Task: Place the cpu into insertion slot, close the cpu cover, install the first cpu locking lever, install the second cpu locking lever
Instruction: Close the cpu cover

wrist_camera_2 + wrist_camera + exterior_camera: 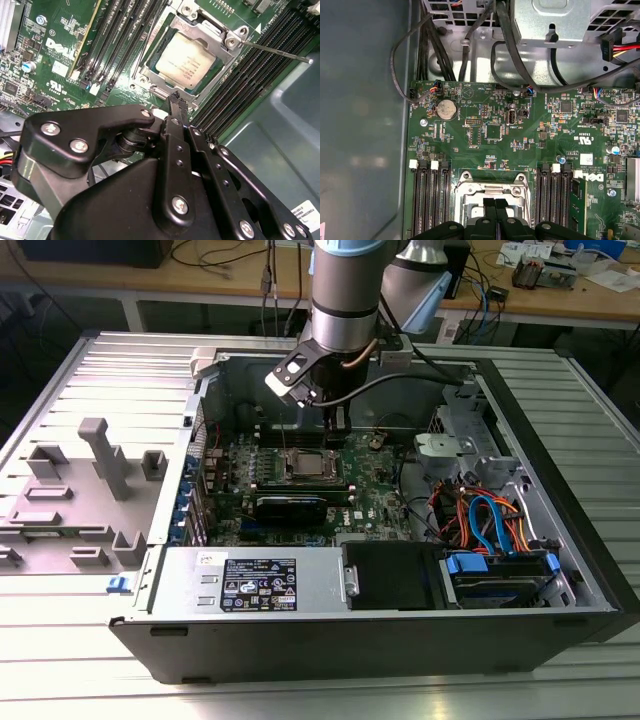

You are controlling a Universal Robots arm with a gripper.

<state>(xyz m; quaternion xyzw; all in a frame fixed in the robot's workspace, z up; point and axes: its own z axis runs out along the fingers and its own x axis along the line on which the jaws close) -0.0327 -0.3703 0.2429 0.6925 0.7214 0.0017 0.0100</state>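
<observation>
One cpu (186, 61) under one cpu cover (210, 31); gripper (495, 204) closed nearby.

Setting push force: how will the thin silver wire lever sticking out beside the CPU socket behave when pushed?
The thin silver wire lever looks long and slender, so it probably flexes springily. Its smooth round metal may let the black fingers slip off. One end seems anchored by the silver cover frame, so it likely pivots.

Bright, even overhead light with soft shadows.
The table (60, 380) slats shine pale, while the case (560, 490) interior lies dimmer. The cpu (186, 61) gleams in the second wrist view, and faint glare mottles the wall (360, 125) in the first wrist view.
</observation>
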